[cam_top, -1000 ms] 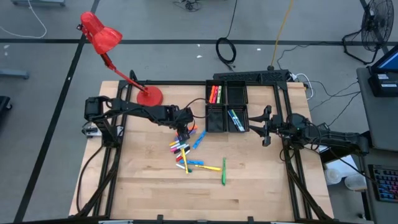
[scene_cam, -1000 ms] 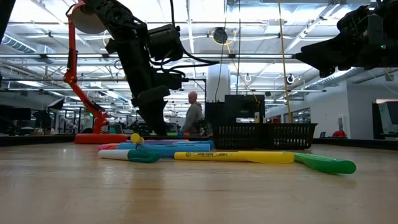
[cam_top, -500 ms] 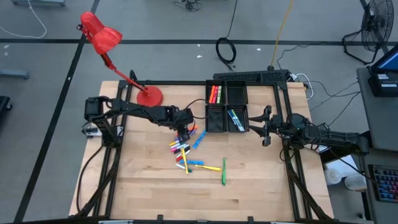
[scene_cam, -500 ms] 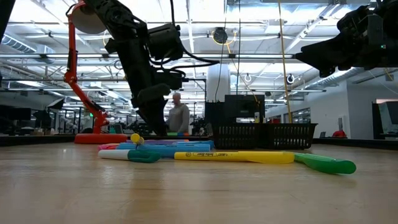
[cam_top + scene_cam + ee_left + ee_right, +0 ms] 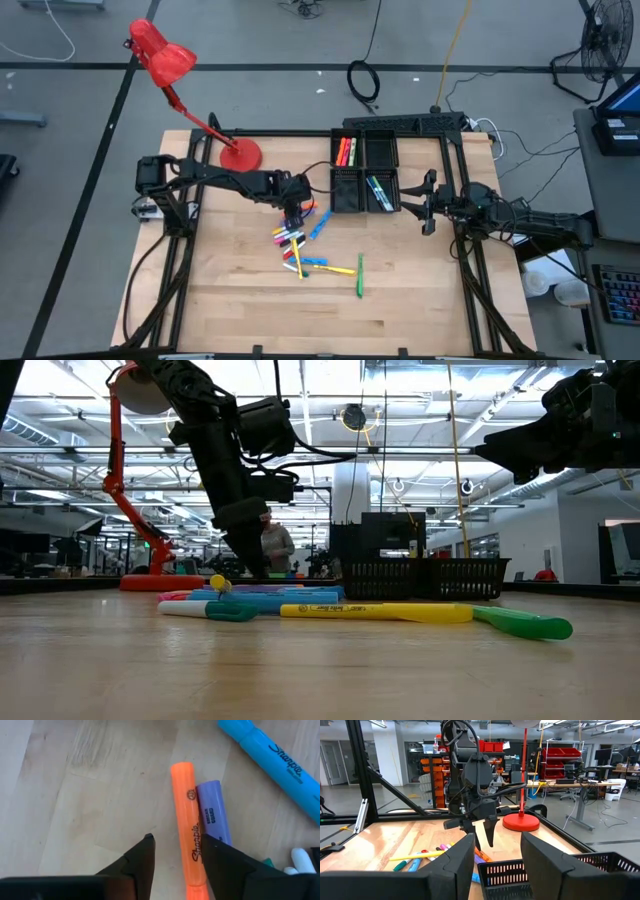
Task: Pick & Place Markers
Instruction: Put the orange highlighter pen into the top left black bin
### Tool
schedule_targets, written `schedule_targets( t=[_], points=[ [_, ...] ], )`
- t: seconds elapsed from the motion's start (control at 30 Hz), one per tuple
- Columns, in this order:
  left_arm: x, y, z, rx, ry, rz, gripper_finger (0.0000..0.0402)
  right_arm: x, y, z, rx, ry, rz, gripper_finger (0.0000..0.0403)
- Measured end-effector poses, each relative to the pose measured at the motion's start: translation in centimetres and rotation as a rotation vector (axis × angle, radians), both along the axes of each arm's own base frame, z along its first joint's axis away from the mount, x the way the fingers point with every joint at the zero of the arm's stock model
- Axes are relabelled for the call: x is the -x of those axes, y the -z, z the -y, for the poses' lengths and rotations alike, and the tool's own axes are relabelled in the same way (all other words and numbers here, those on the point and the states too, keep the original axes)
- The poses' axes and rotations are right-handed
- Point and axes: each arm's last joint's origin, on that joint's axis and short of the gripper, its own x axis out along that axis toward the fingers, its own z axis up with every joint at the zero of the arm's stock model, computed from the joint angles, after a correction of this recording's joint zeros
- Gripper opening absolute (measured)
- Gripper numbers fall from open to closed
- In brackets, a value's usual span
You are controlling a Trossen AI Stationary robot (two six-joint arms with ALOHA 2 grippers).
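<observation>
Markers (image 5: 300,245) lie scattered mid-table, just left of the black tray (image 5: 365,172), which already holds a few in its compartments. My left gripper (image 5: 175,847) hangs over the far edge of that scatter, fingers spread and released; an orange marker (image 5: 189,830) lies lengthwise in the gap between them, closer to one finger (image 5: 220,857) than the other. A purple marker (image 5: 212,817) lies touching the orange one's side, parallel to it, close by that same finger. A blue marker (image 5: 272,757) lies angled a little apart, and white and teal tips show at the frame's edge. From table height, a yellow marker (image 5: 375,612) and a green one (image 5: 522,624) lie nearest the camera. My right gripper (image 5: 424,203) waits just beside the tray's right side, fingers open, holding nothing. A red lamp (image 5: 170,75) stands at the table's far left corner. A person (image 5: 275,548) shows in the room behind.
</observation>
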Motion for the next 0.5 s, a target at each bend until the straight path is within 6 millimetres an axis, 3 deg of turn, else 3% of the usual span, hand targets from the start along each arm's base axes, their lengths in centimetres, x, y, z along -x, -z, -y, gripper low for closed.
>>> schedule_targets(
  t=[0.3, 0.5],
  points=[
    [0.02, 0.00, 0.00, 0.003, -0.008, 0.000, 0.0179, 0.00, 0.00, 0.00, 0.000, 0.000, 0.000, 0.0146],
    [0.04, 0.21, 0.01, 0.005, -0.008, -0.011, 0.0169, 0.00, 0.00, 0.00, 0.000, 0.000, 0.000, 0.0146]
  ],
)
